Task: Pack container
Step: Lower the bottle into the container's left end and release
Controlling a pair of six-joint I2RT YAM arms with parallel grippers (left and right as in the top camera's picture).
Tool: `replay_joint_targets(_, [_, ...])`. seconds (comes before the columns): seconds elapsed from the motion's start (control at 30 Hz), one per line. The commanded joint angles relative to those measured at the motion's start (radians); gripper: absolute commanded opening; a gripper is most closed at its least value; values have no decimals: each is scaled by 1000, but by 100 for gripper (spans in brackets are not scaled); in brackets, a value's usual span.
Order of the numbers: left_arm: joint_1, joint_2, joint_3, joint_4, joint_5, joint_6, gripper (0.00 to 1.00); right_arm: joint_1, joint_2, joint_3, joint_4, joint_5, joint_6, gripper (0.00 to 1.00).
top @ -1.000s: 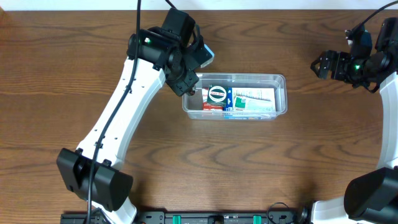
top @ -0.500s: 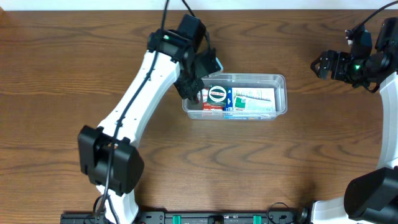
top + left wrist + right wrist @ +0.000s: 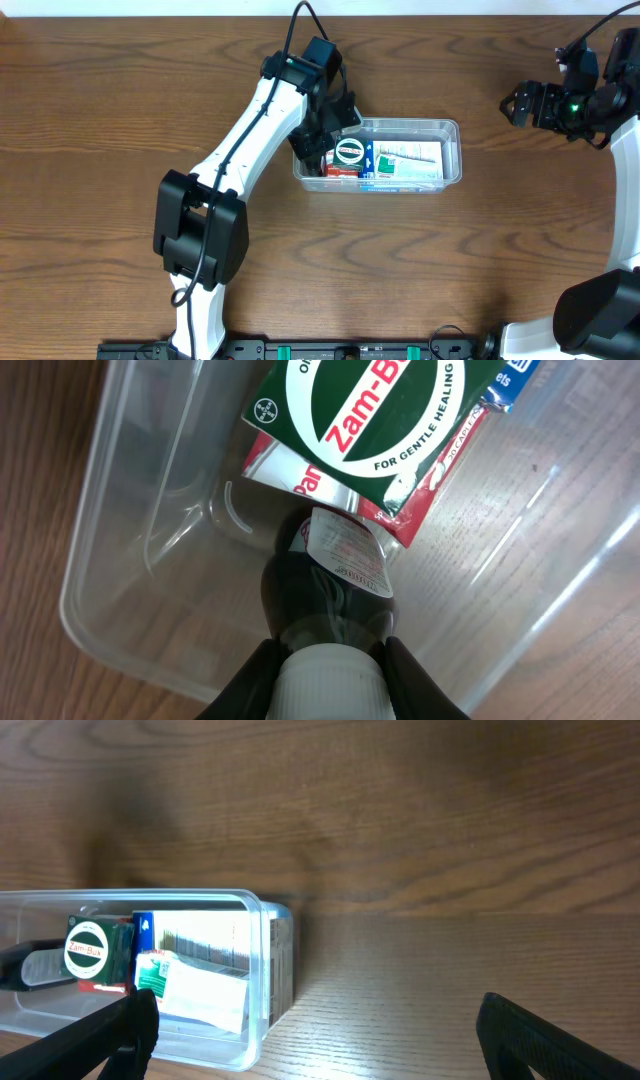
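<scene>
The left tool (image 3: 327,675), clamped on a dark bottle (image 3: 325,585), has swung over the container (image 3: 452,128) and dips it into the free left end, while the right tool (image 3: 512,105) idles agape.

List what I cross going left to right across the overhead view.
In order: left hand gripping the dark bottle → green Zam-Buk packet → white-and-green box → container, right wall → right hand.

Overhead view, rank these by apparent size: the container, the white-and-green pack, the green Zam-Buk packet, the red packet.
1. container
2. white-and-green pack
3. green Zam-Buk packet
4. red packet, mostly covered, so judged by its visible strip only
</scene>
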Motion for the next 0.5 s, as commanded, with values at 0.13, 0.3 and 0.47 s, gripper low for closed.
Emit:
replay_joint_targets(0.13, [0,13,-2,-2,7,10,25,-3,-11,12,-1,-4,6,99])
replay_joint_targets(0.3, [0,13,-2,-2,7,9,29,-3,-11,12,-1,-4,6,99])
replay_joint_targets(0.47, [-1,13,-2,-6,8,9,34,-3,-11,12,-1,-4,6,99])
